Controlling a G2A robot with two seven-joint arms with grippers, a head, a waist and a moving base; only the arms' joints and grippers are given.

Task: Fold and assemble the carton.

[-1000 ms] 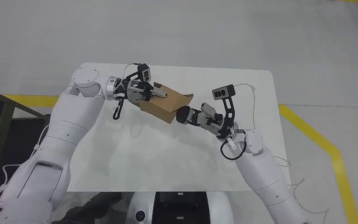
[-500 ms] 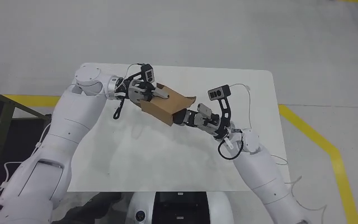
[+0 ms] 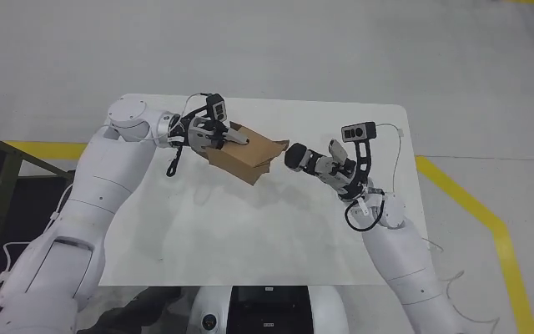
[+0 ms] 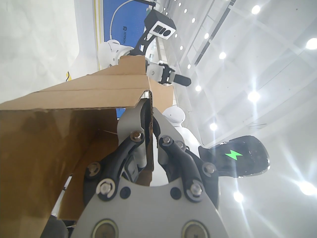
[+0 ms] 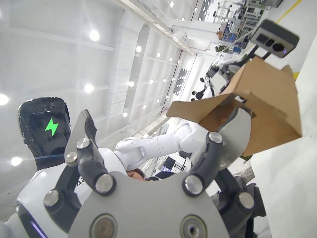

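Note:
A brown cardboard carton (image 3: 250, 151) hangs tilted above the white table, partly folded, with loose flaps at its right end. My left gripper (image 3: 224, 138) is shut on the carton's left edge; in the left wrist view the fingers (image 4: 135, 117) pinch the corrugated wall of the carton (image 4: 74, 115). My right gripper (image 3: 294, 157) sits just right of the carton's open end, apart from it. In the right wrist view this gripper (image 5: 161, 122) is open with nothing between its fingers, and the carton (image 5: 270, 100) with its loose flap lies beyond one finger (image 5: 237, 125).
The white table (image 3: 209, 234) spreads under both arms, bare in front and to the right. A yellow floor line (image 3: 492, 225) runs past the table's right side. My right gripper (image 4: 178, 79) shows beyond the carton in the left wrist view.
My right gripper has drawn back to the right, away from the carton's end where it was half a second ago. The left gripper keeps its hold, and the carton has barely shifted.

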